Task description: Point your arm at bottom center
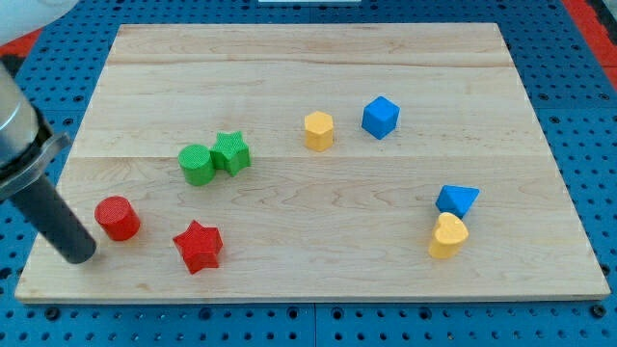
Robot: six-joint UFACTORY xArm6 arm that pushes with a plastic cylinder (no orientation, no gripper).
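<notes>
The arm (14,125) ran out past the view's left edge, so its upper part was cut off. The yellow block (447,237) hid the lower corner of the blue triangular block (457,200) touching it.

Eight blocks in all: two red, a cylinder (118,218) and a star (199,247); two green, a cylinder (196,164) and a star (231,152); two yellow, a hexagonal block (318,130) and a rounded one (448,236); two blue, a cube (381,117) and a triangular block (457,200).

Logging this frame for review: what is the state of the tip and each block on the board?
my tip: on the board's left edge, left of the red cylinder, apart
red star: alone
green cylinder, green star: touching
yellow hexagonal block, blue cube: apart
blue triangular block, yellow block: touching
</notes>
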